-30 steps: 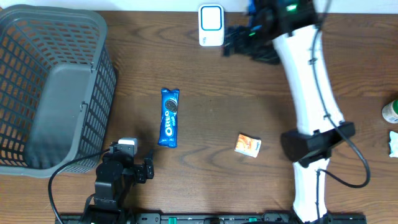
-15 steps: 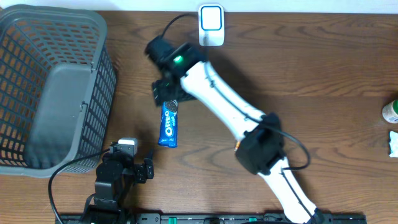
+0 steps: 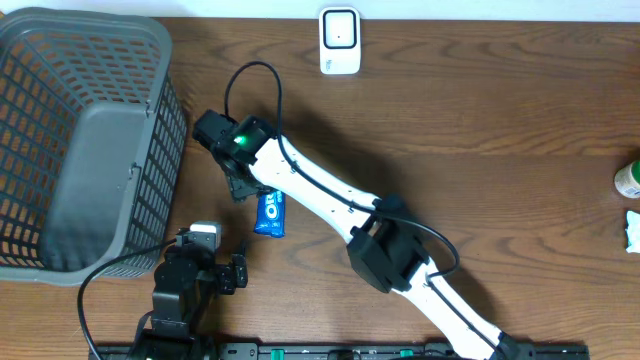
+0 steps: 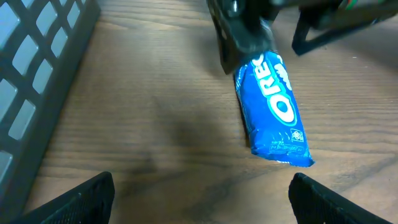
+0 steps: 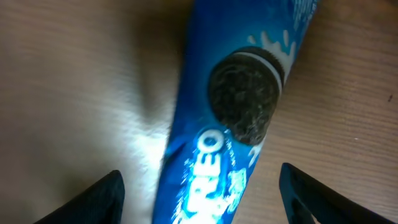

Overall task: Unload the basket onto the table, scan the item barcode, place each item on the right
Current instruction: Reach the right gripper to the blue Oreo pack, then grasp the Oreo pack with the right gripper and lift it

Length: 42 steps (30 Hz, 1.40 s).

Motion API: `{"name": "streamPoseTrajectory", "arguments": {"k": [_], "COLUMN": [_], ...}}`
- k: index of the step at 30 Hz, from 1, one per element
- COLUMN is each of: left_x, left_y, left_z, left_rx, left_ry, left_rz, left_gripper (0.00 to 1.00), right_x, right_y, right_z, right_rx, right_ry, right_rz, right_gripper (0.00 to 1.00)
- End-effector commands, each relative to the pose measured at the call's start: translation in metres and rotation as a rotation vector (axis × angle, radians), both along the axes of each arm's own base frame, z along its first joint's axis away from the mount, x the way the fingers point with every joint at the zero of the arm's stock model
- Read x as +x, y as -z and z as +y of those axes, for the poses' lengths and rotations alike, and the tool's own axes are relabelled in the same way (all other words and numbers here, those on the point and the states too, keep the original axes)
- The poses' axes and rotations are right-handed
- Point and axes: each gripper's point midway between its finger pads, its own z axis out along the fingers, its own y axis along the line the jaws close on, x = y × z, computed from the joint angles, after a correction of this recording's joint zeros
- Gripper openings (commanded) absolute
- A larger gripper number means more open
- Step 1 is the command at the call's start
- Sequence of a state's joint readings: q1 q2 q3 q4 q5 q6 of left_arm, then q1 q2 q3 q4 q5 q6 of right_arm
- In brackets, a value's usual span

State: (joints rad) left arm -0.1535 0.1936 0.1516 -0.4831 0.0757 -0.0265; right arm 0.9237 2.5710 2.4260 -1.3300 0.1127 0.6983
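Note:
A blue Oreo pack (image 3: 270, 213) lies flat on the wooden table, left of centre. My right gripper (image 3: 243, 180) has come down over its far end; the arm hides that end in the overhead view. In the right wrist view the pack (image 5: 242, 93) fills the middle, blurred. The right gripper (image 5: 202, 186) is open, a finger on each side of the pack with gaps showing. My left gripper (image 4: 202, 199) is open and empty, just short of the pack's near end (image 4: 273, 106). The white scanner (image 3: 340, 40) stands at the table's back edge.
A large grey basket (image 3: 80, 140) takes up the left side, its wall (image 4: 37, 74) close to my left gripper. A green bottle (image 3: 628, 180) and a white item (image 3: 632, 230) sit at the right edge. The right arm (image 3: 330, 200) stretches diagonally across the table.
My right arm has swung from beside the scanner at the back down and left onto the Oreo pack, and its jaws have narrowed somewhat. The left arm has not moved.

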Motion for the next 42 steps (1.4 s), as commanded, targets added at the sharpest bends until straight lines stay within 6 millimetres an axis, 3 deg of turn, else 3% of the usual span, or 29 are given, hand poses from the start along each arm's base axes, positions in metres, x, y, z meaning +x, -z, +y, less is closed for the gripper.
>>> {"name": "streamPoseTrajectory", "arguments": {"k": [1,7,13,17,19,24,30,35,38,40,42], "left_x": [-0.001,-0.001,-0.001,-0.001,-0.001,-0.001,-0.001,-0.001,-0.001,-0.001,-0.001], "left_y": [0.006,0.006,0.006,0.006,0.006,0.006,0.006,0.006,0.006,0.006,0.006], "left_z": [0.001,0.001,0.001,0.001,0.001,0.001,0.001,0.001,0.001,0.001,0.001], "left_rx": [0.001,0.001,0.001,0.001,0.001,0.001,0.001,0.001,0.001,0.001,0.001], "left_ry": [-0.006,-0.006,-0.006,-0.006,-0.006,-0.006,-0.006,-0.006,-0.006,-0.006,-0.006], "left_rz": [0.01,0.01,0.01,0.01,0.01,0.01,0.01,0.01,0.01,0.01,0.01], "left_gripper": [0.9,0.9,0.9,0.9,0.9,0.9,0.9,0.89,0.9,0.9,0.9], "right_x": [0.003,0.005,0.007,0.007,0.006,0.008,-0.002,-0.016,-0.031,-0.026,-0.011], "right_y": [0.016,0.022,0.038,0.042,0.041,0.037,0.026,0.009,-0.016,-0.034,-0.034], "right_z": [-0.008,-0.011,-0.027,-0.036,-0.039,-0.049,-0.055,-0.031,-0.022,-0.036,-0.049], "right_rx": [-0.045,-0.079,-0.177,-0.237,-0.252,-0.299,-0.242,0.095,0.395,0.559,0.578], "right_ry": [0.073,0.107,0.179,0.211,0.221,0.208,0.011,-0.211,-0.354,-0.424,-0.392], "right_rz": [-0.008,-0.039,-0.09,-0.135,-0.145,-0.156,0.082,0.371,0.565,0.63,0.616], "right_gripper": [0.72,0.7,0.55,0.12,0.01,0.01,0.01,0.01,0.01,0.01,0.01]}}
